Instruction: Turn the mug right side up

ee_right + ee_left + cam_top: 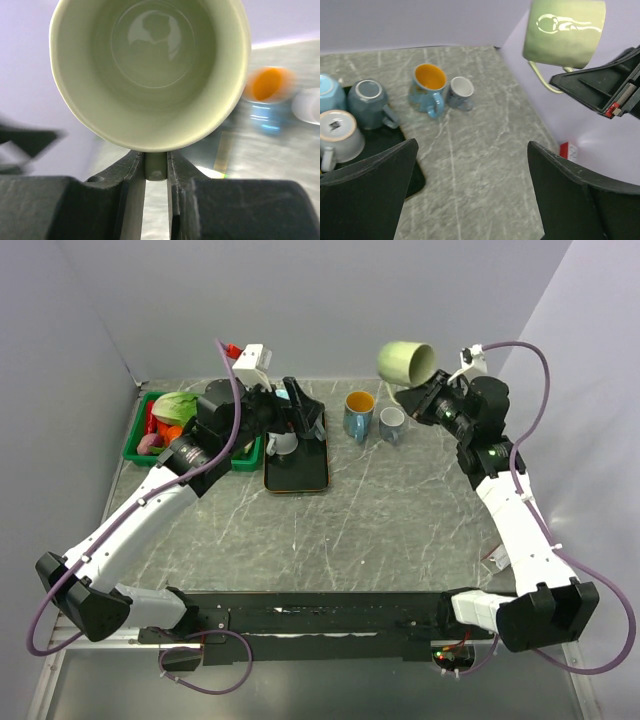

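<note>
The mug is held above the far right corner, handle pinched by the right gripper; the left gripper is spread empty. It should be rolled mouth-up before lowering.

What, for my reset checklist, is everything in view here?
green mug: one, pale green, held aloft far right
orange-lined mug: one, blue, on the table
small mug: one, grey, beside it
tray: one, black, left of centre
tray mugs: three, light blue, grey-blue, white, on the tray
bin: one, green, far left, holding vegetables
table: one, grey marbled, under everything
left hand: one, black, open, over the tray
right hand: one, black, shut on the green mug's handle
</note>
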Robot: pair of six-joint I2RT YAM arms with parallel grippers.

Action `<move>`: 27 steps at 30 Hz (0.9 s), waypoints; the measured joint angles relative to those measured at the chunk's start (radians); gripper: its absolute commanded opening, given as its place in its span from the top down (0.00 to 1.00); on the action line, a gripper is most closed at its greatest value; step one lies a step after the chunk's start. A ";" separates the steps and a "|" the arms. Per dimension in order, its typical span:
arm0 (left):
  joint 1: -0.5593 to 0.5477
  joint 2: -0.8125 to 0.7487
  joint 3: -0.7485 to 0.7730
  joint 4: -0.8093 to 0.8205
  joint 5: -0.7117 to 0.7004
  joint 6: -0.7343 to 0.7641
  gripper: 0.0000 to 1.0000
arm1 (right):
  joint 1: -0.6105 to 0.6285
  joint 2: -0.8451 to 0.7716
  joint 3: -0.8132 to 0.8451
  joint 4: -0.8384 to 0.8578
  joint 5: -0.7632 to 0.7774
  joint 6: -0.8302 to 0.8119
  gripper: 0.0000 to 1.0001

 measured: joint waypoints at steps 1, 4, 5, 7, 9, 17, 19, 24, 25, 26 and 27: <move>0.000 0.000 0.000 -0.010 -0.011 0.008 0.04 | -0.010 0.001 0.006 -0.044 0.047 -0.034 1.00; 0.000 0.000 0.000 -0.034 -0.035 0.025 0.04 | -0.037 0.026 0.025 -0.170 0.182 -0.121 1.00; 0.000 0.000 0.000 -0.040 -0.039 0.030 0.04 | -0.045 0.037 0.030 -0.196 0.216 -0.139 1.00; 0.000 0.000 0.000 -0.046 -0.044 0.036 0.04 | -0.062 0.080 0.035 -0.245 0.296 -0.177 1.00; 0.000 0.000 0.000 -0.051 -0.048 0.042 0.04 | -0.080 0.135 0.035 -0.288 0.359 -0.204 1.00; 0.000 0.025 0.013 -0.087 -0.056 0.053 0.04 | -0.119 0.390 0.073 -0.411 0.460 -0.256 1.00; 0.000 0.030 0.013 -0.095 -0.056 0.057 0.04 | -0.121 0.446 0.108 -0.425 0.463 -0.264 1.00; 0.000 0.035 0.013 -0.110 -0.056 0.060 0.04 | -0.121 0.559 0.194 -0.427 0.471 -0.269 1.00; 0.000 0.035 0.013 -0.110 -0.056 0.060 0.04 | -0.121 0.575 0.206 -0.426 0.474 -0.269 1.00; 0.000 0.035 0.013 -0.110 -0.056 0.060 0.04 | -0.121 0.589 0.214 -0.423 0.477 -0.269 1.00; 0.000 0.035 0.013 -0.110 -0.056 0.060 0.04 | -0.121 0.602 0.222 -0.422 0.480 -0.269 1.00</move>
